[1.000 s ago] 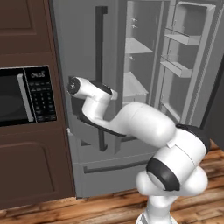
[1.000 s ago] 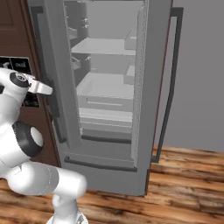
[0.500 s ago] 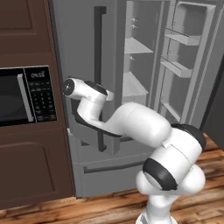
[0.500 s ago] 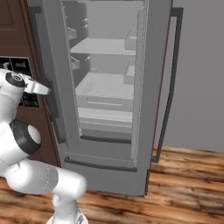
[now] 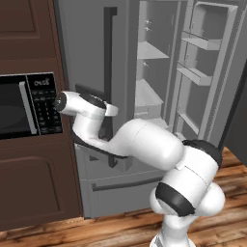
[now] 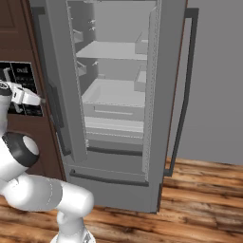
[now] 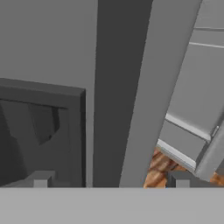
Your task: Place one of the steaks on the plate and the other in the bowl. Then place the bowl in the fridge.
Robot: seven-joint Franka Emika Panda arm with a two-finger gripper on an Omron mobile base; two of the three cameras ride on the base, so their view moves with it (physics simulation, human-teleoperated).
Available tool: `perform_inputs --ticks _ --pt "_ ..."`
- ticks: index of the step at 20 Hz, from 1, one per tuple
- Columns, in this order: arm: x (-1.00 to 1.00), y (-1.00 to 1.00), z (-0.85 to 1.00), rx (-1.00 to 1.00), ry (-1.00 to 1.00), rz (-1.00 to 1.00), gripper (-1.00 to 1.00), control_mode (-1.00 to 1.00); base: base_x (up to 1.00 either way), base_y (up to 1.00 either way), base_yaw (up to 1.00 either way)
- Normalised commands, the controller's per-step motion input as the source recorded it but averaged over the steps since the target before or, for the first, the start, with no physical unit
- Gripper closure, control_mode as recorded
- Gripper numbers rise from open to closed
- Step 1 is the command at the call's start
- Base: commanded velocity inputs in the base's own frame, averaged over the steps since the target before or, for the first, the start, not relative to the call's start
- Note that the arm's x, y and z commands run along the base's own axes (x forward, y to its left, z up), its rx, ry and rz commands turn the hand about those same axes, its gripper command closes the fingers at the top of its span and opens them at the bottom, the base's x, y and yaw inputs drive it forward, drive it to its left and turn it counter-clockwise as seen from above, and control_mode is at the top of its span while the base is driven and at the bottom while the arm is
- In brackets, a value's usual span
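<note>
The fridge (image 5: 82, 48) stands right in front of the arm, beside the microwave (image 5: 24, 106). Its right door (image 5: 207, 72) is swung wide, showing bare shelves (image 6: 114, 50), while the left door is ajar. The claw (image 7: 109, 181) is at that left door's long dark handle (image 7: 118, 87), beside the dispenser recess (image 7: 39, 131). Its fingertips (image 7: 41, 179) are spread wide, one on each side of the bar, and grip nothing.

The step in hand looks like working this handle. If the door is to be pulled, the bar should sit centred between the tips before they close, with the hand square to it. The pull should then follow the door's arc around its outer hinge, not run straight back, or the tips may slide off the smooth bar.
</note>
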Motion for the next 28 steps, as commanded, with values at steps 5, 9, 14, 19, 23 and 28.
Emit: perform_inputs --ticks 5,9,14,19,23,28 --pt "-0.92 -0.50 0.18 0.08 -0.07 -0.07 -1.00 -1.00 0.00 0.00 0.00" --pt "-1.00 -1.00 0.18 0.32 -0.24 0.01 -1.00 -1.00 0.00 0.00 0.00" --pt "-0.73 -0.93 0.10 0.51 -0.22 0.03 -1.00 -1.00 0.00 0.00 0.00" --pt "0.16 -1.00 -0.02 0.46 0.11 -0.04 -1.00 -1.00 0.00 0.00 0.00" --pt "0.31 -0.62 -0.31 0.24 0.00 0.00 -1.00 -1.00 0.00 0.00 0.00" --pt "0.72 -0.24 -0.34 0.37 -0.02 0.00 -1.00 -1.00 0.00 0.00 0.00"
